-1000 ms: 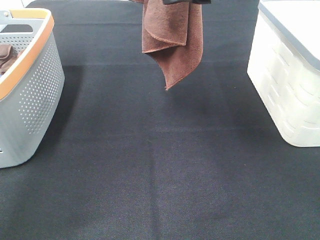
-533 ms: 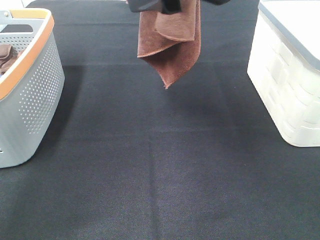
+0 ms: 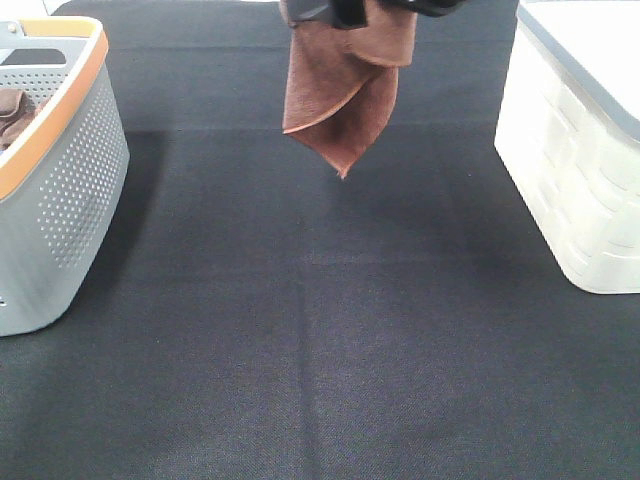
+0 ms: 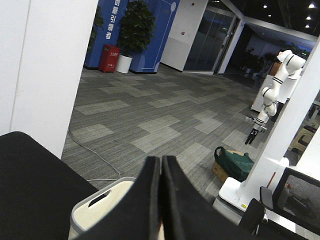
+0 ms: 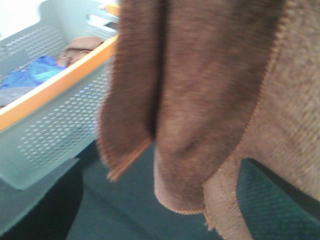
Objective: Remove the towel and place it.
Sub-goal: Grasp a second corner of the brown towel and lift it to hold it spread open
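Observation:
The reddish-brown towel [image 3: 340, 100] hangs folded in the air at the back middle, its lowest corner well above the black table. In the exterior view, black parts of my left gripper [image 3: 318, 10] and right gripper [image 3: 432, 5] sit at its top edge. In the left wrist view the left gripper [image 4: 160, 165] has its fingers pressed together, with a thin sliver of cloth low between them. The towel [image 5: 200, 100] fills the middle and right of the right wrist view, and both right fingers show.
A grey perforated basket with an orange rim [image 3: 70, 180] stands at the left, holding a brown cloth [image 3: 12, 110] and, in the right wrist view, something blue [image 5: 30, 75]. A white lidded bin [image 3: 580, 150] stands at the right. The table is covered in black cloth [image 3: 320, 350].
A second black gripper came in at the towel's top left. The towel folded up tighter, with a flap now bunched at the top, and its hanging corner stayed at the same height.

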Tool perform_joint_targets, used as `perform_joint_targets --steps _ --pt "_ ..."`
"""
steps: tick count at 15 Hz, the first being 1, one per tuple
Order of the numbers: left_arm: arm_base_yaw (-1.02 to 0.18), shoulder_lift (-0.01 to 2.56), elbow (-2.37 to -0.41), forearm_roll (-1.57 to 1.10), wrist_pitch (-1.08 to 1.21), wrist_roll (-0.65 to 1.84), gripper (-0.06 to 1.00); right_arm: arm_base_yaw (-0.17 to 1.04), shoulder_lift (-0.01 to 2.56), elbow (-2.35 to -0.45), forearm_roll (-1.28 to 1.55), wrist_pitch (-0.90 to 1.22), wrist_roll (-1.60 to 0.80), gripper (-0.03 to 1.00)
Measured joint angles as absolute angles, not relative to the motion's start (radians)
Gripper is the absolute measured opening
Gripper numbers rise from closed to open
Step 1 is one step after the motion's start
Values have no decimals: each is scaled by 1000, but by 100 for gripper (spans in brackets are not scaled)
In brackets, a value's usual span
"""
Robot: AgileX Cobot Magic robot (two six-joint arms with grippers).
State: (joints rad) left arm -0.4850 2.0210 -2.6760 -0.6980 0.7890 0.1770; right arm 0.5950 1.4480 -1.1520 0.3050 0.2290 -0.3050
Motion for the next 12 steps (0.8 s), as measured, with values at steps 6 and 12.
perform_joint_targets --steps 6,12 --pt "-485 2021 -2676 -701 792 177 0 561 1455 -1152 267 225 -293 79" --pt "-485 2021 -2676 -701 792 177 0 501 1460 -1152 212 223 -273 78"
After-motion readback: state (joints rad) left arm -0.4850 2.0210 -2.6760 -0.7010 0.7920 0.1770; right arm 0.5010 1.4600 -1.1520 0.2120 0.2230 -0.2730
